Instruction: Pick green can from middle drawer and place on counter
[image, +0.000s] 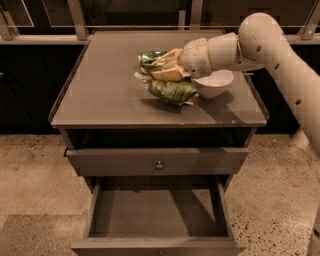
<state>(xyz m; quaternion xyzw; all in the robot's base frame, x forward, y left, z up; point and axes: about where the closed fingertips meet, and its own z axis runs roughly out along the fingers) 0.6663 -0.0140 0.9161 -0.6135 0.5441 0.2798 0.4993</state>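
My counter (100, 100) carries a bowl (214, 83) near its right edge and a dented can (150, 57) toward the back edge. The green packet (172, 91) sits mid-top, touching the bowl's left side, with my gripper (161, 67) just above it.

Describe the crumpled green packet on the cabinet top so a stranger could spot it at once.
Start at the grey counter on top of the cabinet. Toward its right, just in front of the claw and left of the white bowl, is the green packet. Unlike the small cylindrical can behind the claw, it is flat, crumpled and bag-like.
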